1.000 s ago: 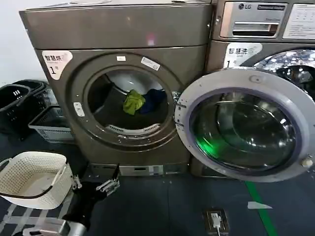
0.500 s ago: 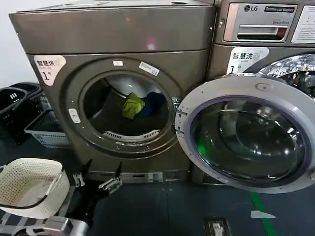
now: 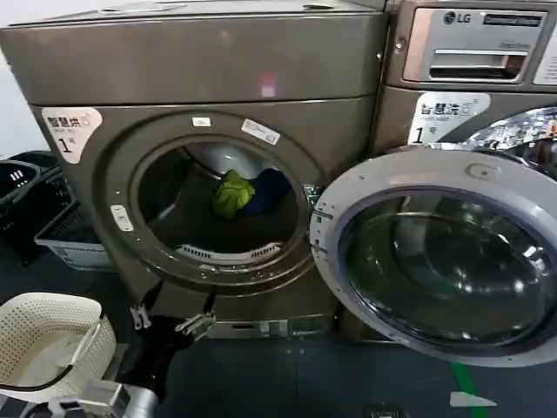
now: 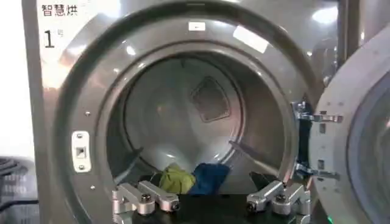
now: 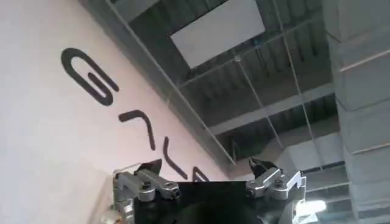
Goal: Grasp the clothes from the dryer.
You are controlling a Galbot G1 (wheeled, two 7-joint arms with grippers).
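Note:
The dryer (image 3: 200, 70) is a bronze-grey machine with a "1" label, and its round door (image 3: 444, 252) is swung open to the right. Deep in the drum lie the clothes, an olive-green piece (image 3: 231, 193) touching a dark navy piece (image 3: 266, 188). My left gripper (image 3: 170, 315) is open just below the porthole's lower rim, outside the drum. In the left wrist view the left gripper (image 4: 207, 180) faces into the drum, with the green piece (image 4: 175, 181) and navy piece (image 4: 211, 175) far beyond its fingers. My right gripper (image 5: 206, 165) is open, pointing up at a wall and ceiling.
A white perforated basket (image 3: 43, 335) stands on the floor at lower left. Dark baskets (image 3: 16, 187) and a grey crate (image 3: 71, 239) stand left of the dryer. An LG machine (image 3: 470, 52) stands on the right behind the open door.
The dryer now looks larger and nearer in the head view. My left gripper has stayed at almost the same place in that view. The clothes have not moved.

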